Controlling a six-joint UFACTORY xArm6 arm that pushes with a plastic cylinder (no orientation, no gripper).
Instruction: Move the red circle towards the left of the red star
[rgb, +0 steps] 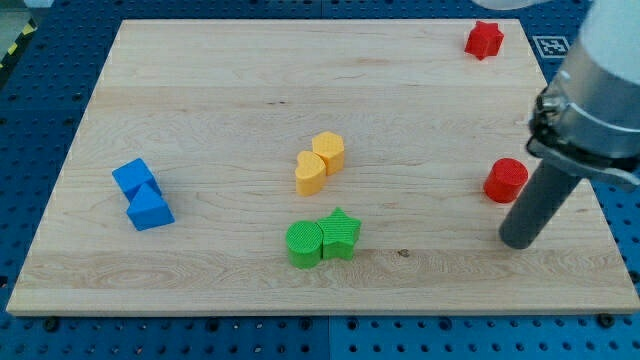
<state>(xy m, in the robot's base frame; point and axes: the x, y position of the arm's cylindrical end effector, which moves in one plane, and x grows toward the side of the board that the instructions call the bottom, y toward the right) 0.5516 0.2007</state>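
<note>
- Resting on the wooden board (200, 90) near its right edge, the red circle (506, 181) is a short round cylinder with a flat top and finely ribbed sides, a bright even red.
- My tip (519, 240) touches down just below and slightly right of the red circle, close but with a sliver of board between them; it is a plain dark rod with nothing to spread or pinch.
- The red star (484, 39) sits well apart, at the view's top right, almost straight above the circle.
- Mid-board, a yellow heart (310, 173) and a yellow hexagon (329, 152) touch.
- Below them a green circle (304, 244) presses against a green star (341, 233).
- At the view's left, two blue blocks (142, 194) sit touching; their exact shapes are hard to tell.
</note>
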